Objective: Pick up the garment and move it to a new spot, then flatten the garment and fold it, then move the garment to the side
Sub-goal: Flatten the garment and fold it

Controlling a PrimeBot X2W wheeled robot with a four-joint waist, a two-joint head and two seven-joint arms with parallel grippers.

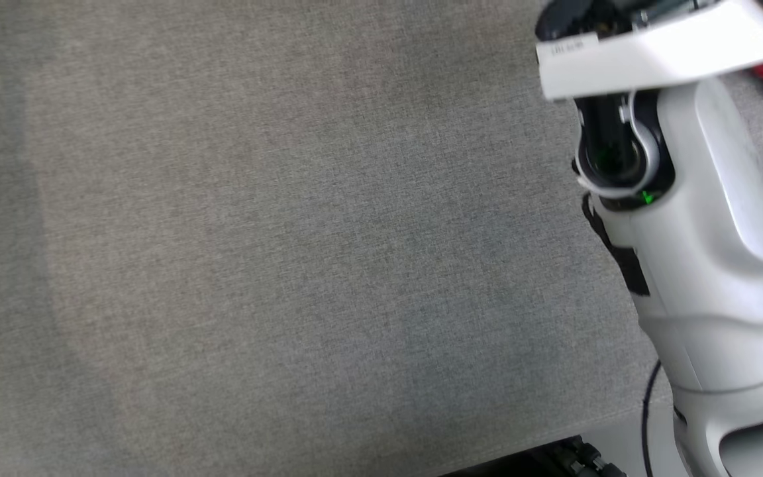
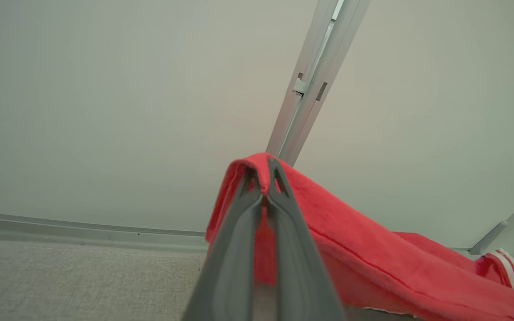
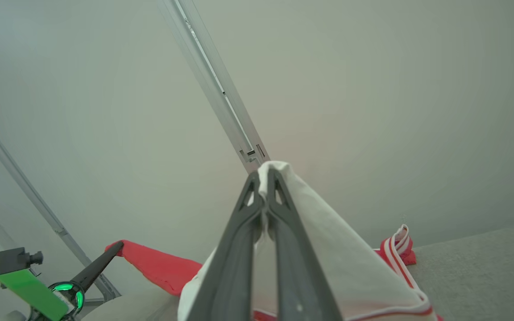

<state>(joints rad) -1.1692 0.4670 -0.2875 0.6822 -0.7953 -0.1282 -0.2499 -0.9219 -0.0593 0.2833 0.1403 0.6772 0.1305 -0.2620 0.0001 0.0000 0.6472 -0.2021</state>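
Garment, red and white, hangs limp and light over the tabletop; left gripper is pinched shut on its red edge, right gripper on a white fold; edges seem the surest hold.

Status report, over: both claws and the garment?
Left claw shut on garment, red edge. Right claw shut on its white part. Striped cuff lies on grey surface.
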